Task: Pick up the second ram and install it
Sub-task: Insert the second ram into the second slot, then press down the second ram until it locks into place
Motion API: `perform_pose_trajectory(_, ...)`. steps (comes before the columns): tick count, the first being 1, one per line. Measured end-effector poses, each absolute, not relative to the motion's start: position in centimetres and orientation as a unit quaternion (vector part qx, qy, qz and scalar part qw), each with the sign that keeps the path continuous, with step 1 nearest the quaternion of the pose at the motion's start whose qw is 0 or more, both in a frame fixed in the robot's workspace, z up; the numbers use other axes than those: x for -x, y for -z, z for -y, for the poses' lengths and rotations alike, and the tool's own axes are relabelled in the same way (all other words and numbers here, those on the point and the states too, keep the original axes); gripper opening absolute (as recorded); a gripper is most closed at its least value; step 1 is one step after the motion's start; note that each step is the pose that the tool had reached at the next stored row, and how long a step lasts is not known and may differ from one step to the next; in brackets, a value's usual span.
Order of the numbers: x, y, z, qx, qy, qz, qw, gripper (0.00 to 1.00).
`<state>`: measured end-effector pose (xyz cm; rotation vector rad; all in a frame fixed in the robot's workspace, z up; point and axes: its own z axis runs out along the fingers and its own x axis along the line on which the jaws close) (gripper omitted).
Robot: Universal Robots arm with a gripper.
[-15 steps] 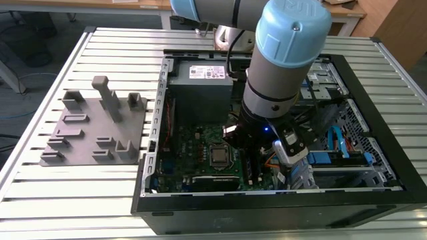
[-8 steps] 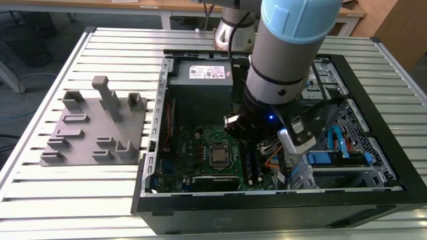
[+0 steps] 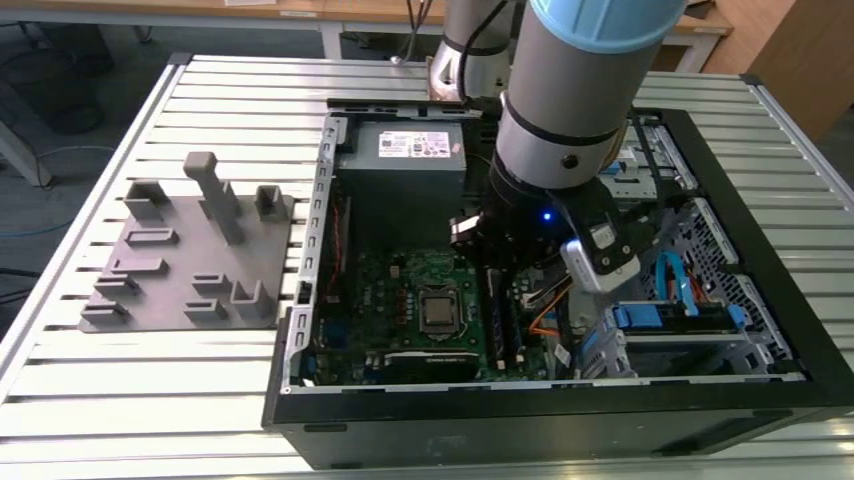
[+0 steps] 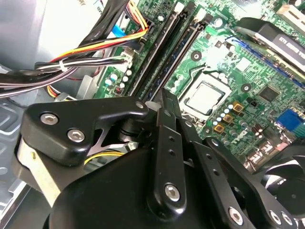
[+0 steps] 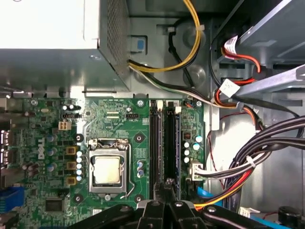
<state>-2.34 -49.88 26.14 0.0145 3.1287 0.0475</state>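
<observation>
The gripper [image 5: 167, 187], fingers pressed together, hovers over the motherboard's [image 5: 119, 124] slot rails [image 5: 164, 143], cables [image 5: 257, 162] crowding beside; ram not discernible.

Thin blue-green second ram [image 4: 183, 47] seated edge-on in a motherboard slot

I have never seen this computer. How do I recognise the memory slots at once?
Look inside the open black computer case at the green motherboard. Beside its square silver socket, on the side toward the cable bundle, run the memory slots: two long, narrow black rails lying parallel, unlike the squat parts around them.
</observation>
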Motion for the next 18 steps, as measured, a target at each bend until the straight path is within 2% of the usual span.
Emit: perform_pose_trajectory(18,2.34,-25.88,49.34,-0.005,-0.015,-1.0,0.006,0.11)
